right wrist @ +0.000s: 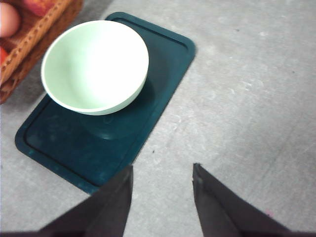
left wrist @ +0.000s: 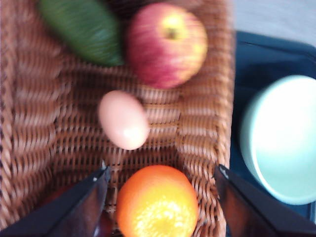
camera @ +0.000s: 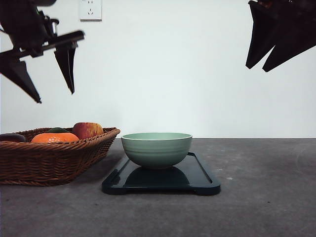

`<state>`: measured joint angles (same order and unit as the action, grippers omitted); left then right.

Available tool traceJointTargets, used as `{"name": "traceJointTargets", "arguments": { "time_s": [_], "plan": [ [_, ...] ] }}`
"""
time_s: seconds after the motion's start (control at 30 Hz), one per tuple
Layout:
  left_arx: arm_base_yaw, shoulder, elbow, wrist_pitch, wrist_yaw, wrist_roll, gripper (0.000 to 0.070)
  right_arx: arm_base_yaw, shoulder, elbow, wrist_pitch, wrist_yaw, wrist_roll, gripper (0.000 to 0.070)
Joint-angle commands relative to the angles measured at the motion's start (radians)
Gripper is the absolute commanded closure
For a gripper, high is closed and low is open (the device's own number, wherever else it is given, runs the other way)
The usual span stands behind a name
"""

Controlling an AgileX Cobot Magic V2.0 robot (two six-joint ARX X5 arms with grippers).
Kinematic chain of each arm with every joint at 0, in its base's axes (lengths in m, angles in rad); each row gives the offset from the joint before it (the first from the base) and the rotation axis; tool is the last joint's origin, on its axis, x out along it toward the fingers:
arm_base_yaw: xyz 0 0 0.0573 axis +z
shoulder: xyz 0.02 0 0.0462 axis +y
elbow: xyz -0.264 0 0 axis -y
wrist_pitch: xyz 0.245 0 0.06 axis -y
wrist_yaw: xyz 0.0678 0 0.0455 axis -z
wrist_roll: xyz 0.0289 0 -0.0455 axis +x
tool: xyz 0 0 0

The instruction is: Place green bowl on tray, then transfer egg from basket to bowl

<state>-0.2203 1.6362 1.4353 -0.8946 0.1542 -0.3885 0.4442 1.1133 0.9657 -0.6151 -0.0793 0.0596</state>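
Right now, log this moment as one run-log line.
green bowl: on tray, empty | egg: in basket | left hand: open above egg | right hand: open, raised

1 bowl [camera: 156, 148], 1 tray [camera: 202, 183], 1 egg [left wrist: 123, 120]

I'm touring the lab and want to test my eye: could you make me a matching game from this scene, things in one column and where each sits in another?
Things:
1. green bowl
2. egg
3. tray
4. left claw

Places:
A. lying in the basket, between the apple and the orange
B. flat on the grey table, beside the basket
C. raised in the air above the basket, jaws apart
D. standing on the tray, empty

Pairs: 1-D, 2-A, 3-B, 4-C
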Motion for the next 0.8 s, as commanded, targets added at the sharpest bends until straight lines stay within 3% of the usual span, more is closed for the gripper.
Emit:
{"name": "traceJointTargets", "arguments": {
  "time_s": [0.0, 0.23, 0.77],
  "plan": [
    [-0.003, 0.031, 0.023, 0.002, -0.006, -0.089, 0.027, 0.006, 0.01, 0.01, 0.008, -0.005, 0.007, 0.0462],
    [-0.003, 0.103, 0.023, 0.034, -0.009, -0.154, 0.0271, 0.006, 0.01, 0.01, 0.008, -0.038, 0.006, 0.0462],
    [-0.002, 0.217, 0.024, 0.086, -0.051, -0.155, 0.0281, 0.006, 0.01, 0.01, 0.008, -0.056, 0.004, 0.0462]
  ]
}}
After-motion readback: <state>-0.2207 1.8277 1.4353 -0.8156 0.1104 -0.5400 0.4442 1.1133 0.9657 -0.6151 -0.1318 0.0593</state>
